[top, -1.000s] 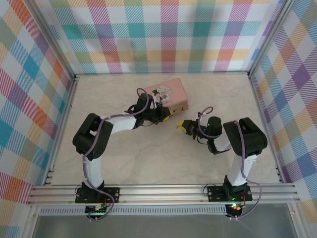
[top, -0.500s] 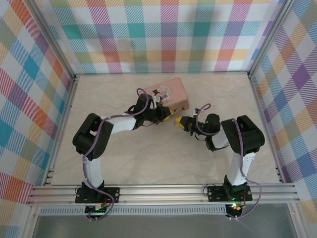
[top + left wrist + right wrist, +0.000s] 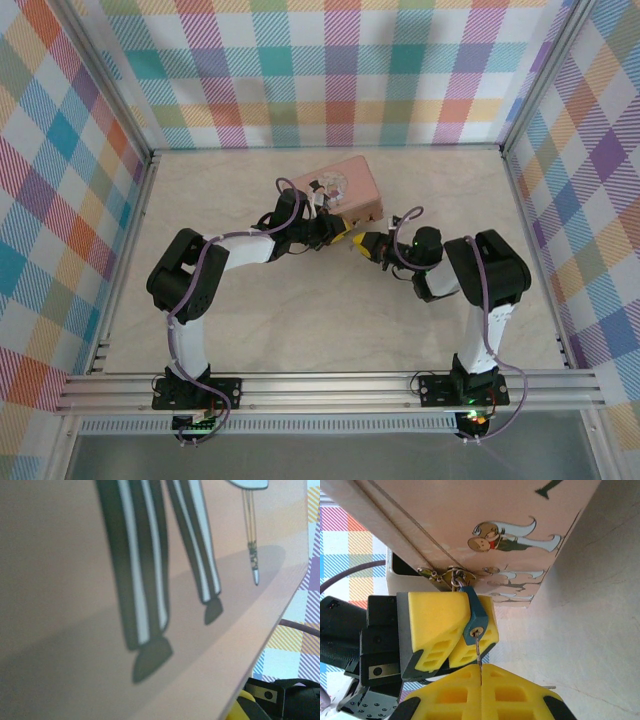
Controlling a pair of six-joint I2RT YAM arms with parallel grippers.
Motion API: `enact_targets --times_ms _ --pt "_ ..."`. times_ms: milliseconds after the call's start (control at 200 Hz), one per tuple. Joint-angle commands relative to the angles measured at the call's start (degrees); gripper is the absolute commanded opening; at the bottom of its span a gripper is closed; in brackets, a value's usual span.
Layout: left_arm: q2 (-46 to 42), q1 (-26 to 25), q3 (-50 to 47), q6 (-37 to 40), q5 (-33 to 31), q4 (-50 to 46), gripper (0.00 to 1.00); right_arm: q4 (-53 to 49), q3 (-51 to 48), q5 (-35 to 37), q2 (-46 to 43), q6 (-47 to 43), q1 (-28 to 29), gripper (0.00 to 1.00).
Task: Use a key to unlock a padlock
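The small teal padlock point(image 3: 475, 616) hangs by its shackle from the latch point(image 3: 451, 575) of the pink tin point(image 3: 485, 525). My left gripper point(image 3: 449, 657) is shut on the padlock, its yellow fingers point(image 3: 436, 620) clamping the body from both sides. The thin silvery key point(image 3: 479, 652) sticks out of my right gripper point(image 3: 481, 672), which is shut on it. The key's tip is in the padlock's keyhole point(image 3: 477, 631). From above, the left gripper point(image 3: 340, 236) and right gripper point(image 3: 371, 246) meet tip to tip at the near right corner of the tin point(image 3: 345, 188).
The tin's picture lid point(image 3: 75, 580) lies very close to the left wrist camera. A patterned wall surrounds the pale table point(image 3: 300, 310) on three sides. The table surface point(image 3: 600, 610) is bare to the right of the tin.
My right gripper has moved left with the key, closing the gap to the padlock until it meets the left gripper. The left arm has stayed still.
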Motion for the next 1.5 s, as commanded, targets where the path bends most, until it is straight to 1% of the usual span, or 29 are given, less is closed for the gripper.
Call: enact_targets --times_ms 0,545,1210,1375,1495 --pt "-0.23 -0.35 -1.14 -3.36 3.92 2.58 0.07 3.1 1.64 -0.32 1.29 0.46 0.26 0.0" --pt "-0.31 -0.42 -2.39 -4.41 4.64 4.55 0.07 3.1 2.88 1.8 0.55 0.32 0.22 0.0" --pt "-0.49 -0.41 -3.19 -5.43 4.71 5.6 0.07 3.1 0.76 4.98 -2.98 -8.92 1.54 0.0" --pt "-0.4 -0.42 -3.36 -5.69 4.82 6.03 0.07 3.1 1.29 5.57 -3.29 -7.0 1.86 0.0" --pt "-0.7 -0.42 -3.66 -5.87 4.9 6.91 0.07 3.19 3.0 4.32 -1.73 -2.32 1.91 0.0"
